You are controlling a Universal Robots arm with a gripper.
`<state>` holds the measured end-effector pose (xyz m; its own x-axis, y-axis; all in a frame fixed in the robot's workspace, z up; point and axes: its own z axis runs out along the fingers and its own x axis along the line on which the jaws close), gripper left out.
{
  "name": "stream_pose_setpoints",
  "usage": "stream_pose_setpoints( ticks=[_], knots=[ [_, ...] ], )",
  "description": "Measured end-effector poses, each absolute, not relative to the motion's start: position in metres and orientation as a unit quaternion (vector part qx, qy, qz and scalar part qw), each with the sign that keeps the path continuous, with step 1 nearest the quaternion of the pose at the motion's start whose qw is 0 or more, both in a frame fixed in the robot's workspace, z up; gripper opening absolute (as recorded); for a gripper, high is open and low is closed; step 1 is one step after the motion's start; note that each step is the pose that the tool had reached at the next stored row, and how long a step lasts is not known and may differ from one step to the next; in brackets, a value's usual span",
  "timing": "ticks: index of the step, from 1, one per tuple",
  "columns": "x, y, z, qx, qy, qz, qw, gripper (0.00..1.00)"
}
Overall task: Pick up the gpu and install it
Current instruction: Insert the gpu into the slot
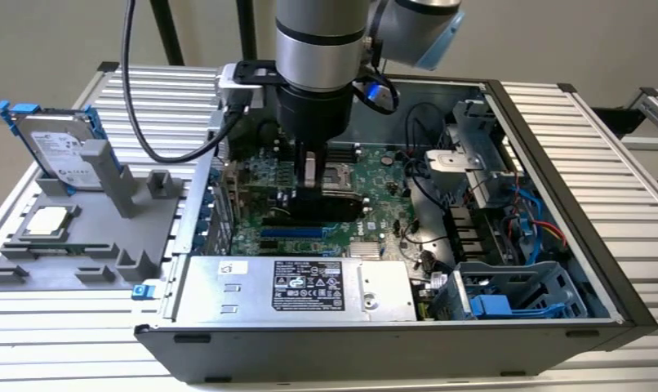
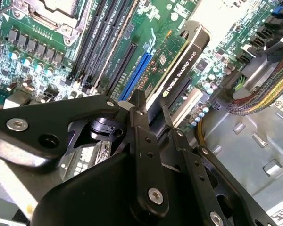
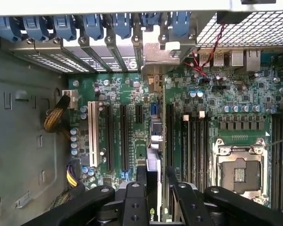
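Note:
The gpu (image 1: 326, 206) stands on edge inside the open computer case, low over the green motherboard (image 1: 386, 175). My gripper (image 1: 313, 189) comes straight down from above and is shut on the gpu's top edge. In the second wrist view the gpu (image 2: 181, 66) shows its black shroud, clamped in the gripper (image 2: 153, 110), right beside a blue expansion slot (image 2: 137, 70). In the first wrist view the gpu (image 3: 153, 141) is seen edge-on in the gripper (image 3: 153, 174), lined up along the black slots (image 3: 122, 136), its silver bracket (image 3: 162, 52) at the case's rear wall. Whether its connector sits in a slot is hidden.
A power supply (image 1: 307, 286) lies along the case's near side, with a drive cage (image 1: 514, 298) and cables (image 1: 525, 220) at the exterior view's right. The open CPU socket (image 3: 238, 172) is beside the memory slots. A hard drive (image 1: 57, 147) stands in a grey fixture (image 1: 78, 237) outside the case.

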<state>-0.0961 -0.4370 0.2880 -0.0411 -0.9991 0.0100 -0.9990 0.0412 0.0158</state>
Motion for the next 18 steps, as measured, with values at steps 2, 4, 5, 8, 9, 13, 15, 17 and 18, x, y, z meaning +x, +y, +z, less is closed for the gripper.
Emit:
stream_pose_setpoints(
  ticks=[2, 4, 5, 8, 9, 13, 15, 17, 18],
  knots=[
    [-0.0974, -0.4370, 0.2868, 0.692, -0.721, -0.002, 0.009, 0.00],
    [-0.0988, -0.4370, 0.2857, 0.692, -0.721, -0.003, 0.010, 0.00],
    [-0.0994, -0.4370, 0.2851, 0.692, -0.721, -0.003, 0.010, 0.00],
    [-0.1006, -0.4372, 0.2836, 0.692, -0.721, -0.004, 0.012, 0.00],
    [-0.1009, -0.4373, 0.2831, 0.692, -0.721, -0.005, 0.012, 0.00],
    [-0.1017, -0.4389, 0.2815, 0.692, -0.721, -0.006, 0.014, 0.00],
    [-0.1019, -0.4398, 0.2808, 0.692, -0.721, -0.006, 0.014, 0.00],
    [-0.1020, -0.4403, 0.2802, 0.692, -0.721, -0.006, 0.014, 0.00],
    [-0.1020, -0.4404, 0.2801, 0.692, -0.721, -0.006, 0.014, 0.00]
  ],
)
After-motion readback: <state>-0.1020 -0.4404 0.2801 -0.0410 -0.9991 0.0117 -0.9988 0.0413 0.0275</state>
